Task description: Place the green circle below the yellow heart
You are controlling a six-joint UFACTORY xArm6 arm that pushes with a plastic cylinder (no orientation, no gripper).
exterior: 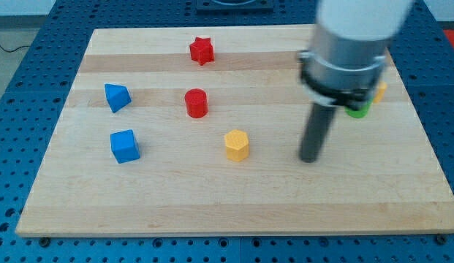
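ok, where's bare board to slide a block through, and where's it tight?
Bare: the strip along the view's bottom, below the blue cube, yellow hexagon block and my tip. Also the stretch between the red star and my rod.

Tight: the view's right, where my arm mostly hides a green block and a yellow one.

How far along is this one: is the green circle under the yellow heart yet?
Hard to call done. The green block and a yellow block sit close together at the view's right, both mostly hidden behind the arm, green lower and left of the yellow. My tip rests on the board, lower left of them, touching neither. Final placement remains unconfirmed.
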